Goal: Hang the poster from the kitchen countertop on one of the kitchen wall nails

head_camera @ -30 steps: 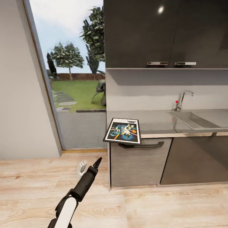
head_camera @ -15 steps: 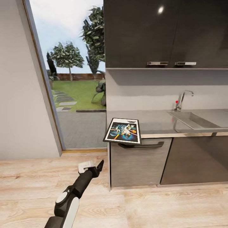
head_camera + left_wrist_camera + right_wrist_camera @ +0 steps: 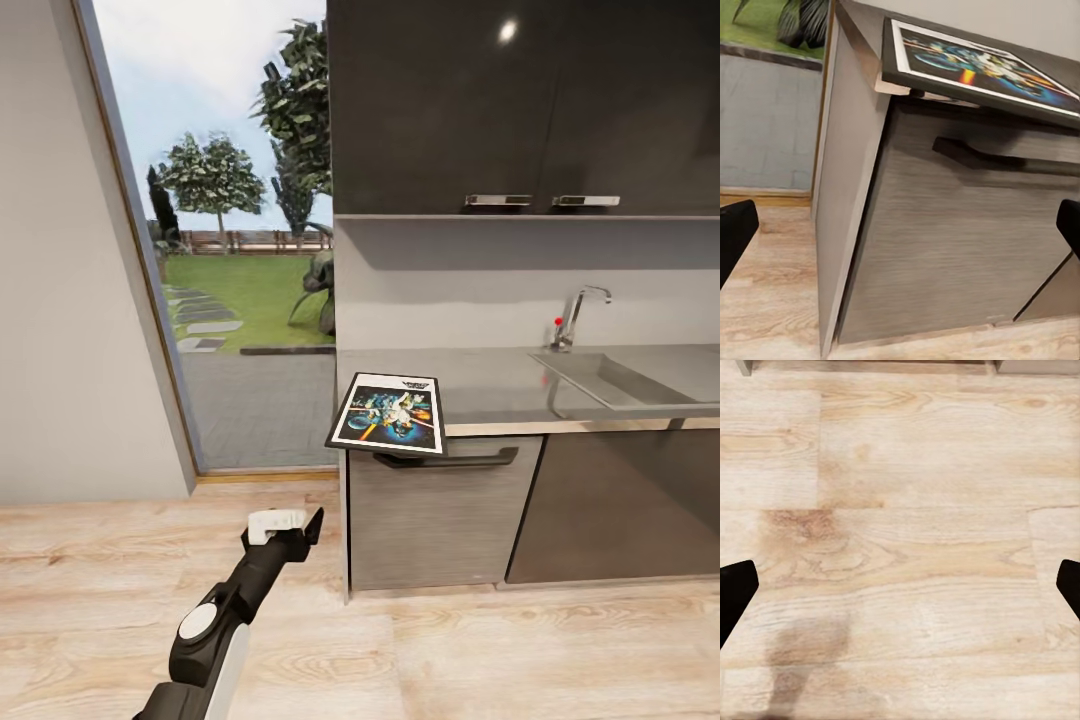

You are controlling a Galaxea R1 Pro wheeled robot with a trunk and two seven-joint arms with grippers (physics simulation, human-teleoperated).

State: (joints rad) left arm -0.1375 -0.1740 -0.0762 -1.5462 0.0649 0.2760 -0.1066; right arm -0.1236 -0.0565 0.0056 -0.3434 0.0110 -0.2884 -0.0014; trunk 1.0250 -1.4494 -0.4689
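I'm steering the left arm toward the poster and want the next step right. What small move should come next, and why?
Probably raise the left gripper up and forward toward the poster. It hangs open, below the kitchen countertop, beside the cabinet front. The poster's near edge juts past the counter's front lip, which likely offers a place for the fingers to close on.

Kitchen corner beside a glass door [image 3: 240, 300]

Left of the door we see a plain grey wall [image 3: 70, 300]; right of it, glossy dark upper cabinets [image 3: 520, 100] above a sink [image 3: 610, 380] with chrome tap [image 3: 580, 312]. Pale wood floor [image 3: 500, 650] runs below.
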